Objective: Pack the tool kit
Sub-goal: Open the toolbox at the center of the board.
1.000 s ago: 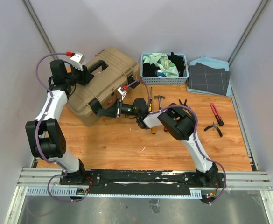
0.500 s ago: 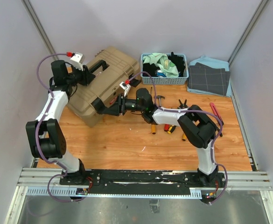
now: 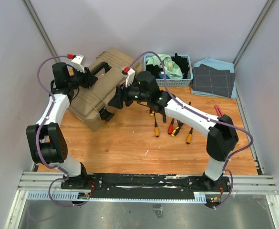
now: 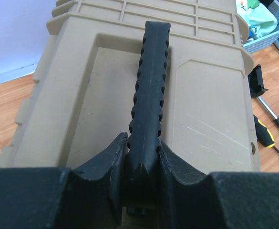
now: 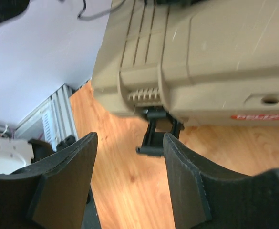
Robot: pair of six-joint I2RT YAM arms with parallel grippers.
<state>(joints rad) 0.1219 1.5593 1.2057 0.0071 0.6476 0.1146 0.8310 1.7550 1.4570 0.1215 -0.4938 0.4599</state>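
One tan toolbox (image 3: 89, 100). To its right lie four screwdrivers (image 3: 156, 129) in the open, with a fifth screwdriver (image 4: 263, 136), yellow and black, just beside its front wall. Farther right are one blue basket (image 3: 177, 82), two stacked folded cloths (image 3: 213, 81) and one red-handled tool (image 3: 217, 110), partly hidden.

A wooden tabletop (image 3: 125, 143) of orange-brown planks is enclosed on three sides by plain, pale grey walls (image 3: 139, 24) and is evenly lit. Slanted metal struts (image 3: 38, 26) are seen in the back corners, and an aluminium rail (image 3: 253, 182) is fixed along the near edge.
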